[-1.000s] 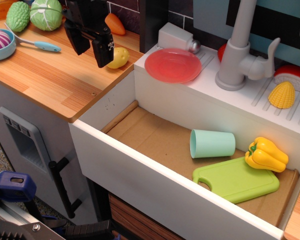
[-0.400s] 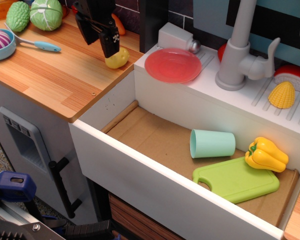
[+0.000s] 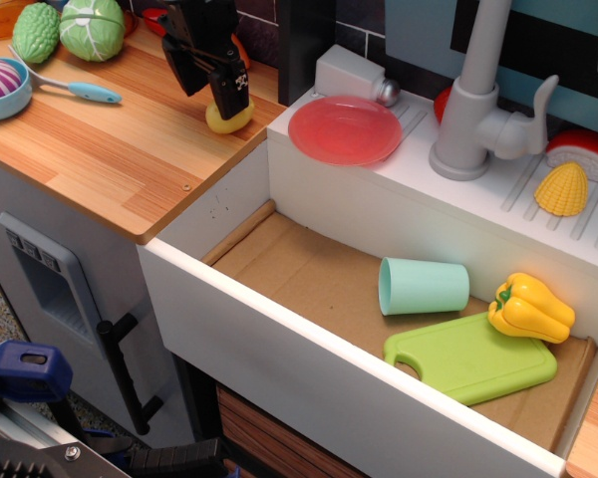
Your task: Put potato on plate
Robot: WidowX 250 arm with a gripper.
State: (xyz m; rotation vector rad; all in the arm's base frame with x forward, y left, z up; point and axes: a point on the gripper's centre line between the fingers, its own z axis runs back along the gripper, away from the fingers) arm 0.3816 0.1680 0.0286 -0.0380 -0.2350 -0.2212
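Wooden countertop (image 3: 100, 149) with a striped grain fills the upper left of a toy kitchen, dark tiles behind it and a white cabinet front with a black handle below. At its far left sit a blue bowl (image 3: 0, 90) holding a purple-and-white toy, a light blue spoon (image 3: 80, 92), a bumpy green gourd (image 3: 35, 32) and a green cabbage (image 3: 92, 26). Further right the black gripper (image 3: 207, 85) stands over the counter's back edge, its fingers spread apart, one finger (image 3: 230, 90) bearing a small white mark too small to read. The potato (image 3: 229, 118) lies on the wood just beneath and partly behind that finger; whether they touch cannot be told. Right of it, on the white sink ledge, the pink plate (image 3: 345, 130) lies empty, near the potato but apart from it. A grey tap (image 3: 473, 100) rises beside it, then a ridged yellow shell toy (image 3: 563, 189) on the drain grooves. Below, the white-walled basin (image 3: 309, 339) has a brown cardboard floor holding a teal cup (image 3: 424, 286) on its side, a green board (image 3: 470, 357) and a yellow pepper (image 3: 530, 308) resting on the board's corner.
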